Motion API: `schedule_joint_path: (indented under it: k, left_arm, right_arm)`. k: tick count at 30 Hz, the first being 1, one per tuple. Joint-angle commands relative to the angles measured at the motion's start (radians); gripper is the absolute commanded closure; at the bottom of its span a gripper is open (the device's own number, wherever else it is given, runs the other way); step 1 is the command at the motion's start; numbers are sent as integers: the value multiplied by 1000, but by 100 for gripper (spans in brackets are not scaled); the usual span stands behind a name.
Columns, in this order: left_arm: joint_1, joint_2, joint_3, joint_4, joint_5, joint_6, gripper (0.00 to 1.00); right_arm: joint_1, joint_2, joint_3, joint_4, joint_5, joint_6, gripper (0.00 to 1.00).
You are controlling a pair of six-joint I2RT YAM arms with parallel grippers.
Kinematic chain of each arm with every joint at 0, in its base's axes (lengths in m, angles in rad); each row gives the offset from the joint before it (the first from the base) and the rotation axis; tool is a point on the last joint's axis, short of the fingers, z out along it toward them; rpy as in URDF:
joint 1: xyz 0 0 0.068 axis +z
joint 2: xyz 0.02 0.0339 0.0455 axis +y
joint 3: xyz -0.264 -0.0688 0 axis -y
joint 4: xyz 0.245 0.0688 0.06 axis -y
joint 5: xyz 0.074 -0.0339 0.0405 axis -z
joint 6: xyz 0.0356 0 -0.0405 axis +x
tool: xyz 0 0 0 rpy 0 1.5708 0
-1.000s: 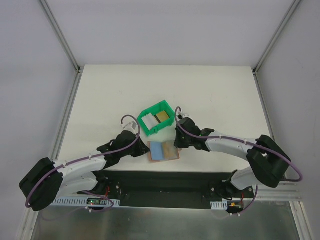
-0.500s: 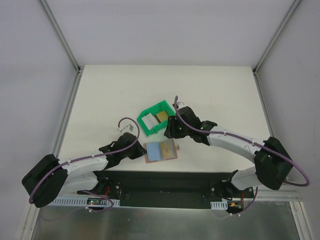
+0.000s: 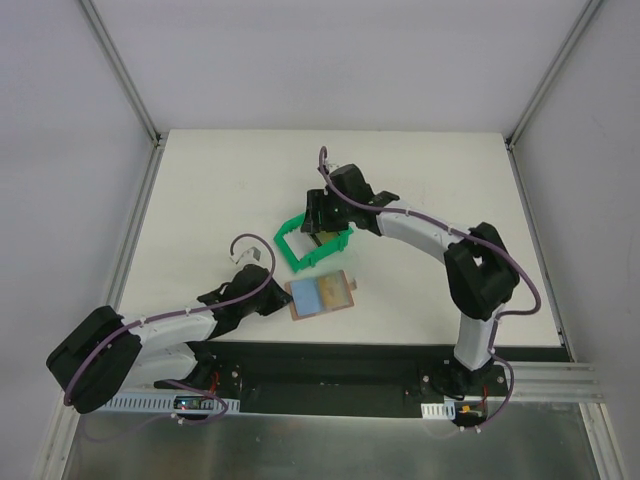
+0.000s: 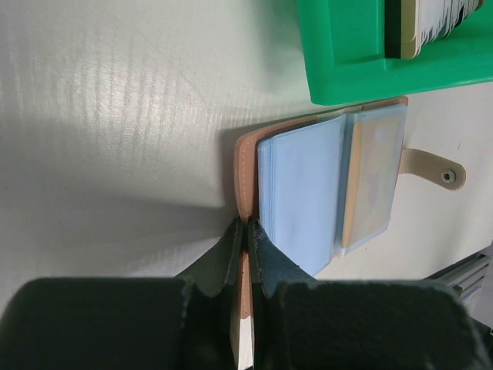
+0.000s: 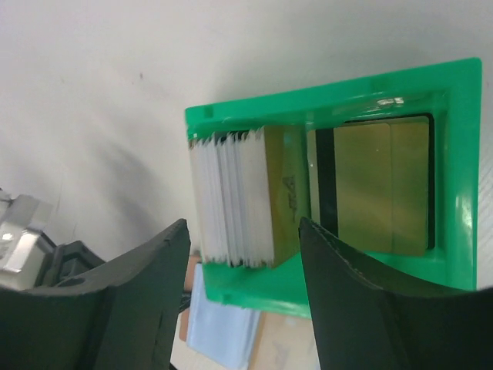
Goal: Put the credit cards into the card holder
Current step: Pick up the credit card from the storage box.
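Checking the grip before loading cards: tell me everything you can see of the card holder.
The card holder is a tan-brown, leather-looking bifold lying open on the white table, just beside the green bin. Blue-grey translucent sleeves face up; a snap tab juts from one edge. The left tool is shut on the cover edge opposite the tab.

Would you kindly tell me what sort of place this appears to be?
Likely a robotics lab cell: white table walled by plain panels, left arm and right arm bolted at its edge, bin and wallet laid out.
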Motion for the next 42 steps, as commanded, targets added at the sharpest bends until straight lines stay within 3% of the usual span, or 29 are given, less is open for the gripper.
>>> schedule_joint_path:
  k: [1,9,21,34,42]
  left_arm:
    - [35,-2,-37,-30,-17,21,100]
    - [52,12,-27,-22,10,66,100]
    - [72,29,-11,-10,37,90,100]
    - [81,37,-4,-4,58,104,100]
    - [81,47,1,1,67,106,100]
  right_arm:
    - [-16,87,101,-57,-90,-51,37]
    - [-19,225,246,-129,-150,-68,33]
    - [-28,297,282,-164,-229,-37,31]
    - [-54,233,244,-115,-297,1,65]
    - [-63,207,233,-113,-297,1,67]
